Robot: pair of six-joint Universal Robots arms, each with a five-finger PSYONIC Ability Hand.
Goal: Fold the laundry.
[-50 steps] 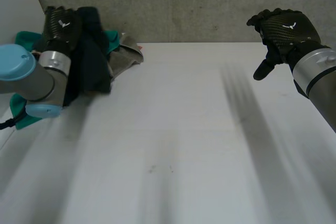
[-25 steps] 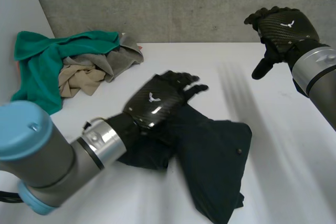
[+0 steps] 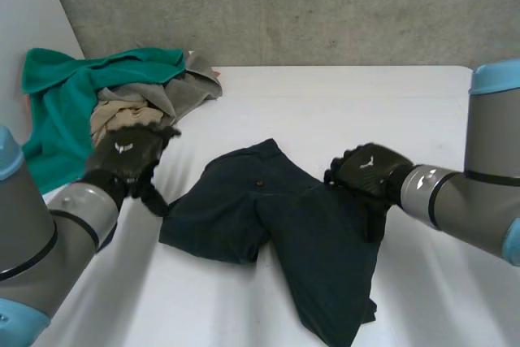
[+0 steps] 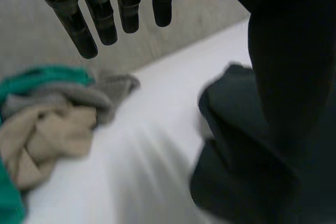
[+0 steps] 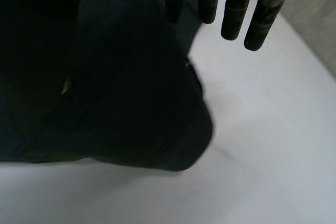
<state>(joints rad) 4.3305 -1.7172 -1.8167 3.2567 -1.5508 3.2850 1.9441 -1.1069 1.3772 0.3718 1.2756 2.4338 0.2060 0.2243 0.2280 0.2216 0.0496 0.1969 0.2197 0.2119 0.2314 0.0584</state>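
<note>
Dark shorts (image 3: 276,233) lie rumpled on the table (image 3: 366,103), not yet folded. The left hand (image 3: 128,158) beside them and the right hand (image 3: 367,172) at their edge are both straight-fingered and empty. A laundry pile (image 3: 106,103) waits beyond them.

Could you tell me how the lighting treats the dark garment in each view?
Head view: even light, no glare on the white table; the dark garment shows its folds and a button. Left wrist view: beside the left hand it reads as a near-black mass. Right wrist view: under the right hand mostly black, with a soft shadow along its edge.
</note>
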